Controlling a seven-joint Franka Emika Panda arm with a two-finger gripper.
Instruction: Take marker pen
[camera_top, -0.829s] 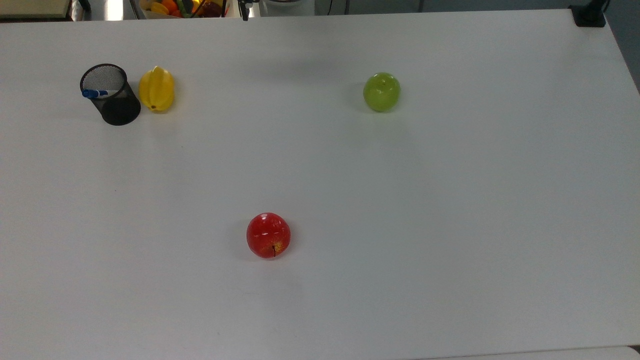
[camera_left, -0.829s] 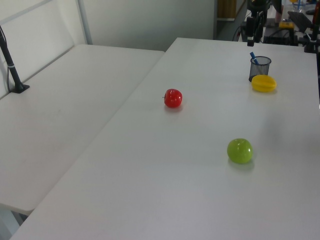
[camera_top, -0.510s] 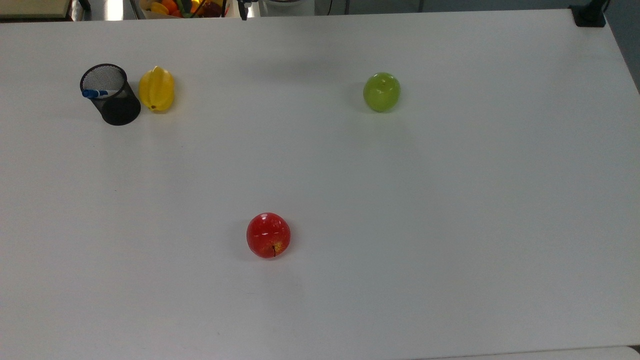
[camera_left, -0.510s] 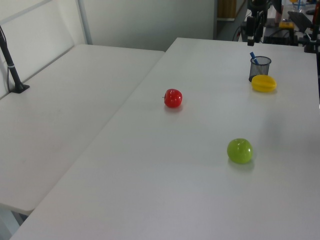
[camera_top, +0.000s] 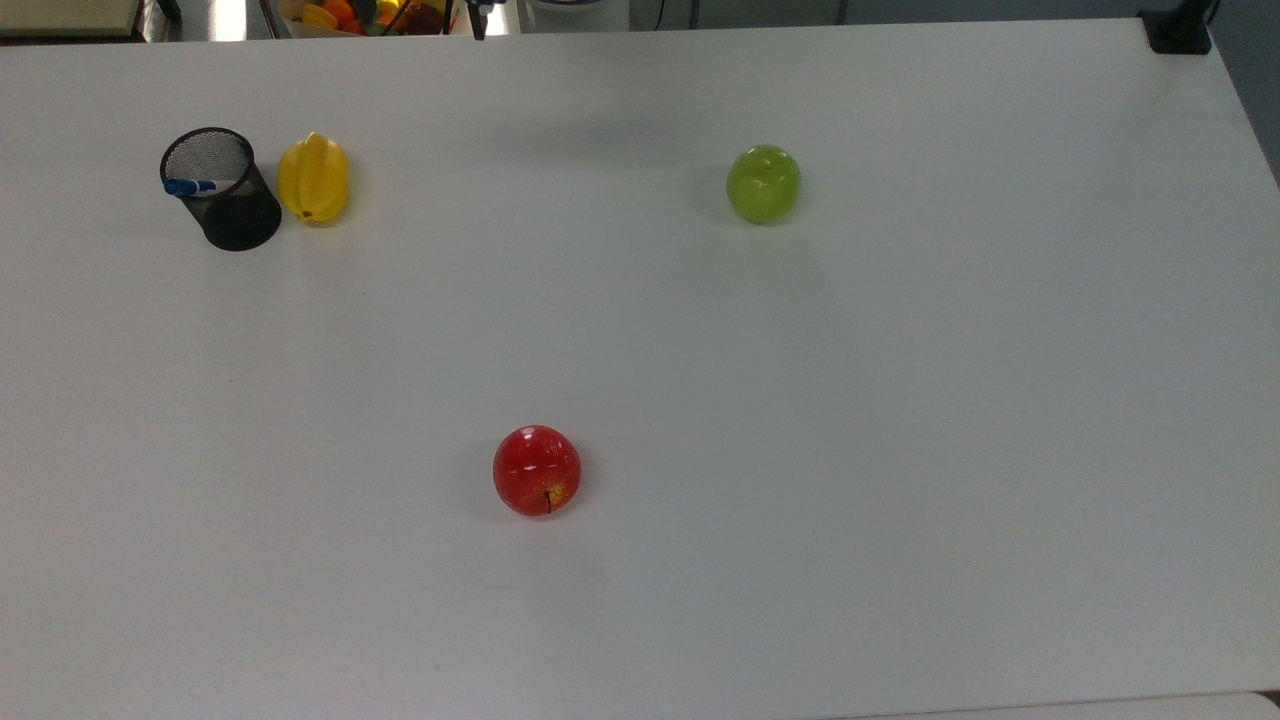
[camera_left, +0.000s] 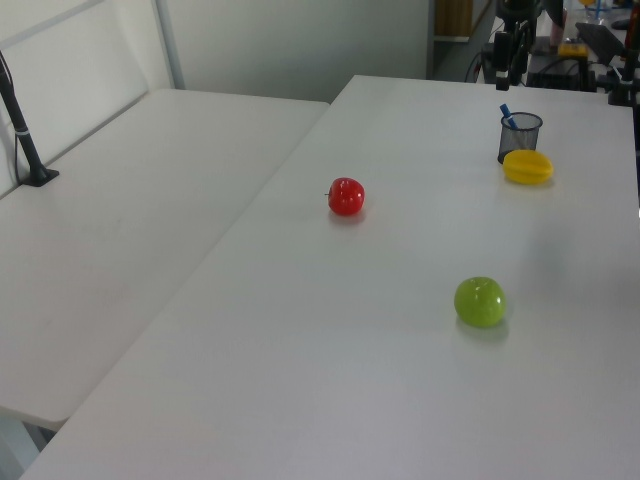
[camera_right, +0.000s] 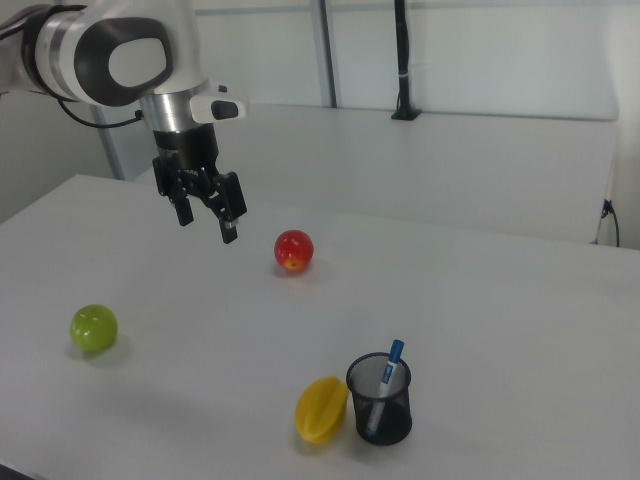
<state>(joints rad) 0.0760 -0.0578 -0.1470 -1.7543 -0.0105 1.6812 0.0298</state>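
Standing inside a black wire-mesh cup (camera_top: 222, 190) at the upper left of the top view, the marker pen (camera_top: 192, 186) leans against the rim, blue cap uppermost and a short stretch of white barrel below it. In the right view the marker pen (camera_right: 386, 372) tilts in the cup (camera_right: 380, 399) at the lower centre, its lower barrel seen dimly through the mesh and any print too small to read. Just beside the cup lies a smooth, ridged yellow fruit (camera_top: 313, 178), oval with pointed ends. A glossy red apple (camera_top: 537, 470) with a dark stem sits low in the centre of the top view, and a shiny green apple (camera_top: 763, 183) lies toward the upper right, both well apart from the cup on the matte white bench (camera_top: 900, 400). Upper left in the right view, the gripper (camera_right: 206, 213) hangs in the air above the bench with its black fingers spread and nothing between them, under a rounded white and grey arm (camera_right: 110, 50) cut off by the frame edge.
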